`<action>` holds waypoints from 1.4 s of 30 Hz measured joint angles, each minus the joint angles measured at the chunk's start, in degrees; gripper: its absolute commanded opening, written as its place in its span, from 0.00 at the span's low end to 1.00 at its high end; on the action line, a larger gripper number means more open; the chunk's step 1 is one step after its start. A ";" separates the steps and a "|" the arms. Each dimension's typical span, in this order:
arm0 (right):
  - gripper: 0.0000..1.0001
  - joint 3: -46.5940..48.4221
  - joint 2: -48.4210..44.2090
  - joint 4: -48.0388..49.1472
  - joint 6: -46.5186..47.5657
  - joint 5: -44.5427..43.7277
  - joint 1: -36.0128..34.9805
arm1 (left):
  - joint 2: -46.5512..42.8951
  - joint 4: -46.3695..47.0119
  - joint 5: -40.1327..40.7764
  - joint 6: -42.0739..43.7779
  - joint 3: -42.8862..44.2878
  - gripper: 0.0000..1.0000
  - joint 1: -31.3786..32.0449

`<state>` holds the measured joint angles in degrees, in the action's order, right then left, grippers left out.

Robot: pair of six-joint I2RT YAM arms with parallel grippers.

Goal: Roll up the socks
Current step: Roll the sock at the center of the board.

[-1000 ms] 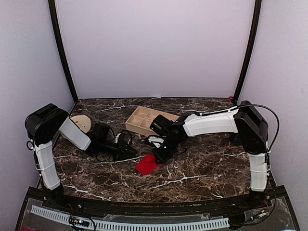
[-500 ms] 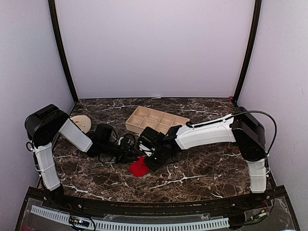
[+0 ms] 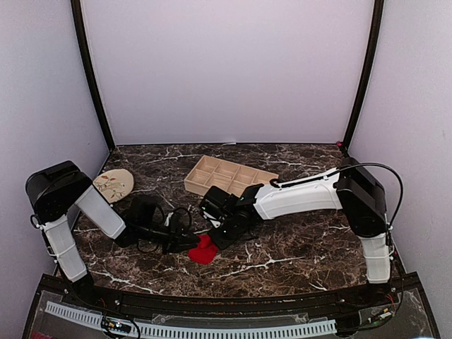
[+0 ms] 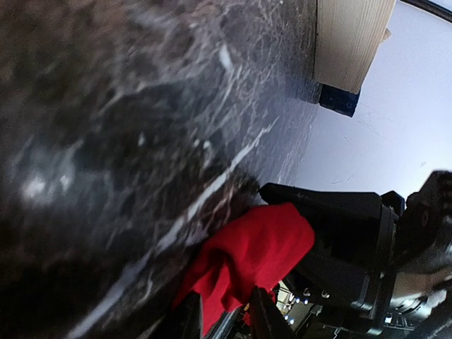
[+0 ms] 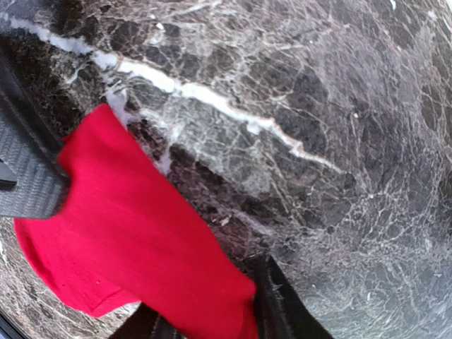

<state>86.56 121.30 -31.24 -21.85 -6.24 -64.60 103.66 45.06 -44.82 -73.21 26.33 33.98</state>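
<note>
Toward the near edge of the tabletop (image 3: 304, 247), a little left of its middle, the red sock (image 3: 205, 248) lies bunched into a short, loose wad rather than a tight roll. Both arms reach in low and meet over it. The left gripper (image 4: 223, 316) comes in from the left side and its fingers are part open at the red cloth – no grasp on the sock's near end, as far as its own camera shows. The right gripper (image 5: 155, 236) comes from the right with its jaws standing well apart; one pad rests against the sock's edge and the cloth lies across the gap, but nothing is squeezed.

I judge the rolling of this first sock to be about halfway done. The next move calls for the right fingers to close on the free end and turn it over toward the left gripper, without dragging the wad loose.

Farther back sit a wooden tray (image 3: 229, 176) and, at the left edge, a patterned disc (image 3: 113, 185) – the tan sock I cannot find.
</note>
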 measured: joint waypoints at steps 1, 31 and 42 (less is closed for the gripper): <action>0.34 0.00 0.00 0.04 -0.28 -0.04 -0.13 | -0.50 1.31 0.87 -0.68 -1.16 0.27 0.04; 0.35 4.92 1.31 -1.64 6.34 -2.43 -2.38 | -0.04 11.13 6.69 -7.26 -5.03 0.30 0.37; 0.11 4.83 1.99 -0.74 5.46 -1.88 -2.43 | 1.31 14.64 7.50 -9.31 -5.25 0.33 0.37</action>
<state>91.39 123.28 -31.99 -16.38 -8.12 -67.02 104.97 59.70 -37.32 -82.52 21.08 34.35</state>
